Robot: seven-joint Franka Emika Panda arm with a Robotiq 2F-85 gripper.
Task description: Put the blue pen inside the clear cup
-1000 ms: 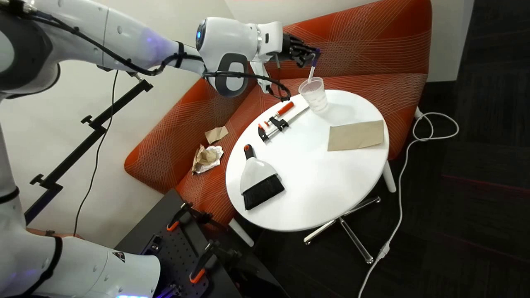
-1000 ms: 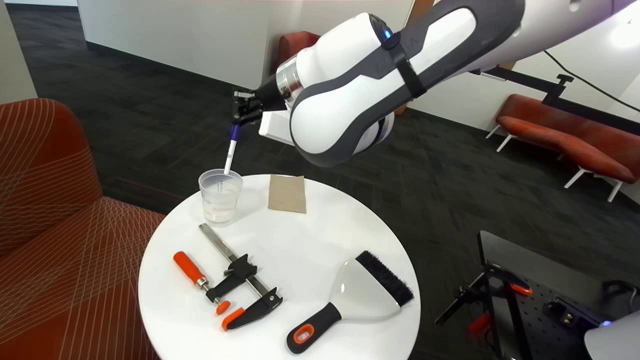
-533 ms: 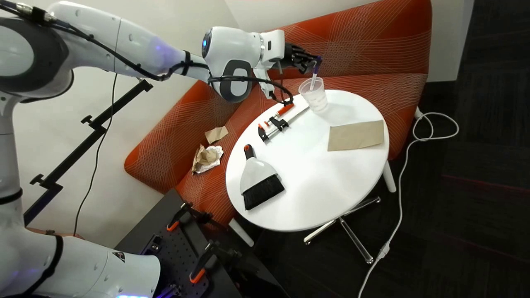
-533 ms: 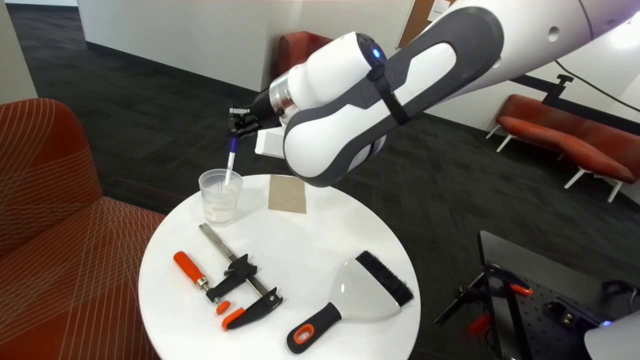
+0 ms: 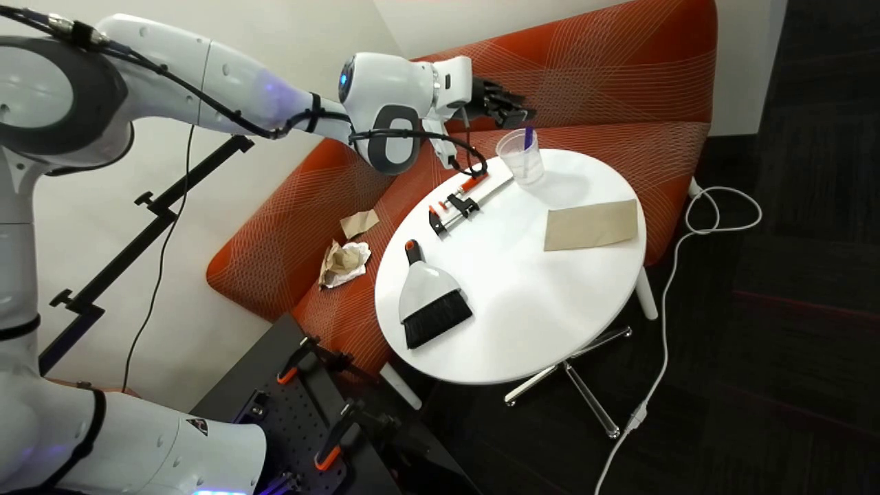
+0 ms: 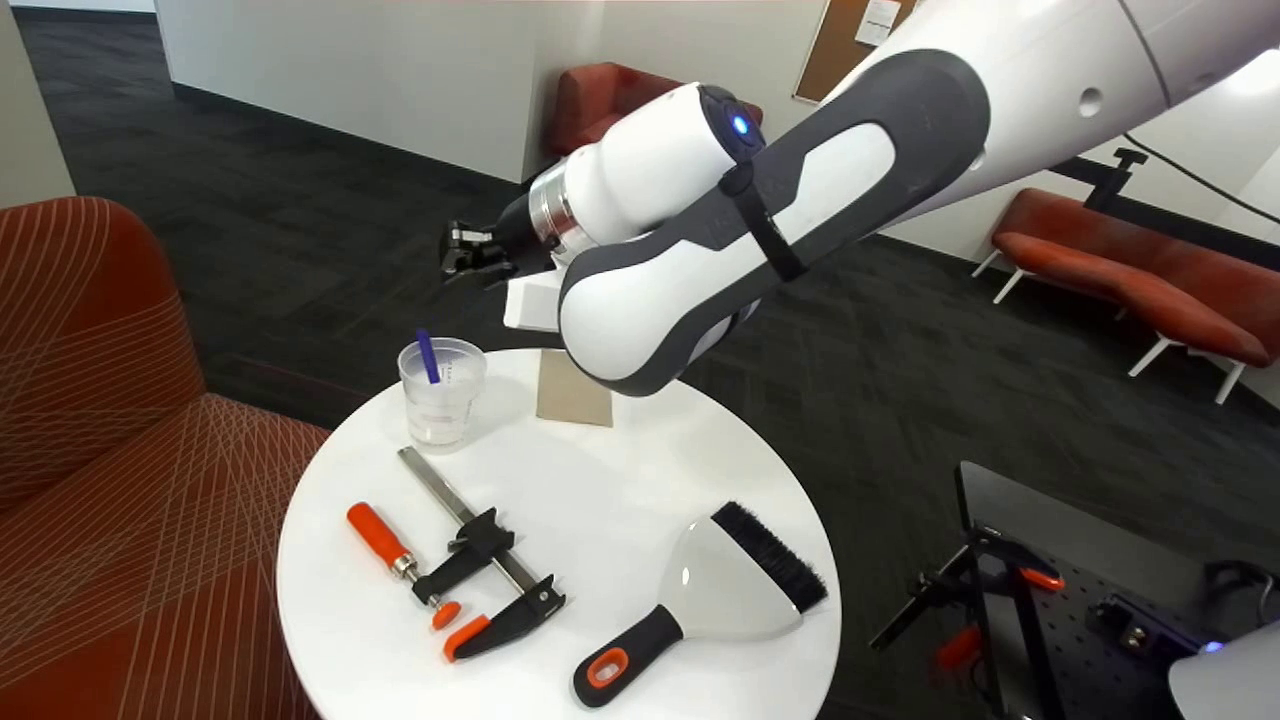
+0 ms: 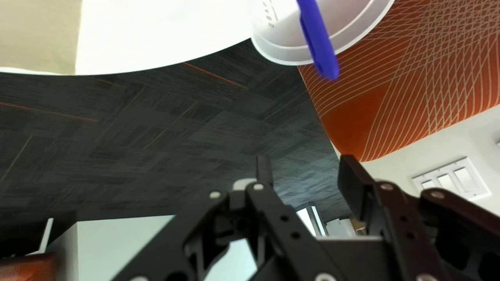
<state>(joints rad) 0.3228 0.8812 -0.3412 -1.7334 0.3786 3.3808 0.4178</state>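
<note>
The clear cup [image 5: 512, 152] stands upright on the white round table, near its edge; it also shows in an exterior view [image 6: 440, 405] and in the wrist view [image 7: 279, 48]. The blue pen [image 6: 428, 357] is inside the cup, tilted, with its blue end leaning on the rim and sticking out above it. The pen shows in the wrist view [image 7: 317, 37] and in an exterior view [image 5: 529, 138]. My gripper [image 7: 304, 166] is open and empty, its fingertips apart with nothing between. In both exterior views the gripper [image 5: 525, 117] is just above the cup, apart from the pen.
On the table [image 6: 620, 480] lie an orange-handled bar clamp [image 6: 485, 538] near the cup, a dustpan [image 6: 705, 590] with a black brush [image 6: 770, 555], and a brown paper sheet [image 5: 591, 225]. A red couch [image 5: 619, 75] stands behind the table.
My gripper moved down with the pen toward the cup, then opened and let it go. The pen dropped into the cup and now leans against the rim.
</note>
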